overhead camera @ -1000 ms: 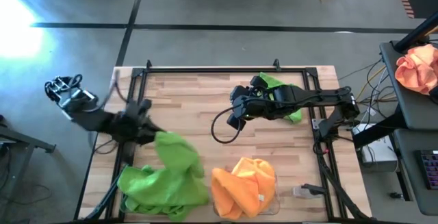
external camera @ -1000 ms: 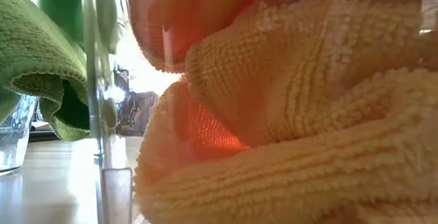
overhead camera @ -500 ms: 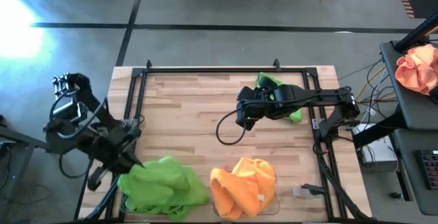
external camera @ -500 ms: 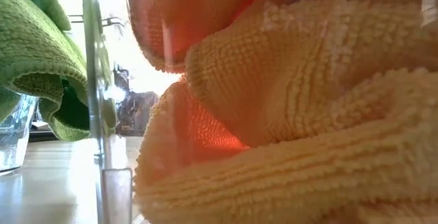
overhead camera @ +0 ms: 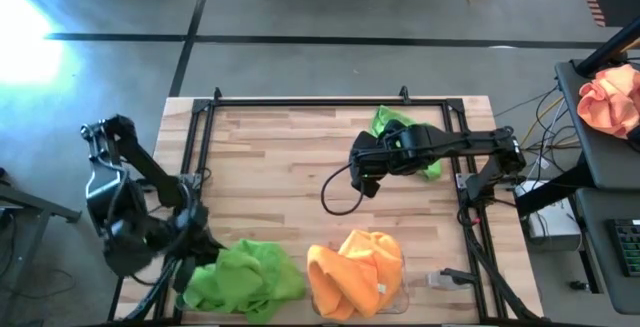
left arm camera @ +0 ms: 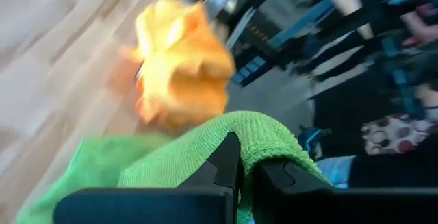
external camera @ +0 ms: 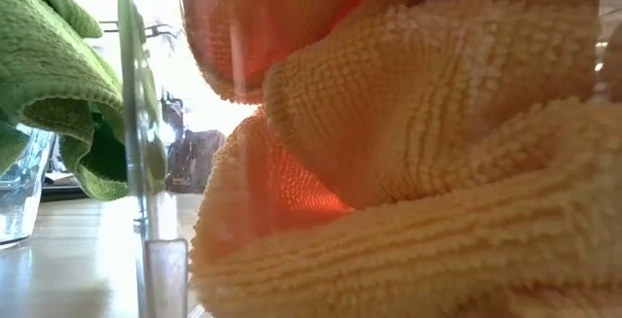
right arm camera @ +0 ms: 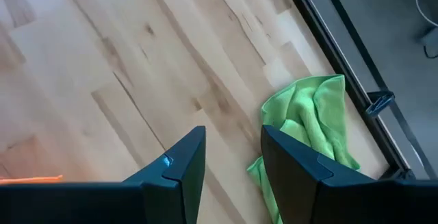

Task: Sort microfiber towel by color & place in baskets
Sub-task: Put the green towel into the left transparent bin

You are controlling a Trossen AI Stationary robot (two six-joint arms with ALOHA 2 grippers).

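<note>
Lime green microfiber towels [overhead camera: 245,277] lie heaped in the near-left basket, and orange ones [overhead camera: 355,272] fill the clear basket [overhead camera: 402,267] beside it. In the low view the orange towels [external camera: 418,162] press against a clear basket wall [external camera: 136,162], with green towels [external camera: 58,94] to the left. My left gripper [overhead camera: 195,257] is at the green heap's left edge, shut on a green towel [left arm camera: 205,159]. My right gripper [overhead camera: 362,177] hangs open above the bare table's middle. One more green towel [right arm camera: 311,121] lies crumpled on the wood at the far right, just beside its fingers. My left gripper pinches a rounded fold of the green towel [left arm camera: 263,131] between its two fingertips. The fingers come slanting down from the table's left side. The towel rests slack on the green heap in the basket.
A black metal frame [overhead camera: 300,102] runs along the table's edges. A black cable [overhead camera: 335,197] loops below my right arm. A peach cloth bundle [overhead camera: 612,102] sits on a stand off the table's right. Bare wood [overhead camera: 270,167] lies between the two arms.
My left gripper has swung toward the table's near-left corner, sunk and rolled, staying shut on the green towel. The towel, earlier drawn up from the heap, now lies bunched on it. My right gripper has tipped further down over the table's middle.
</note>
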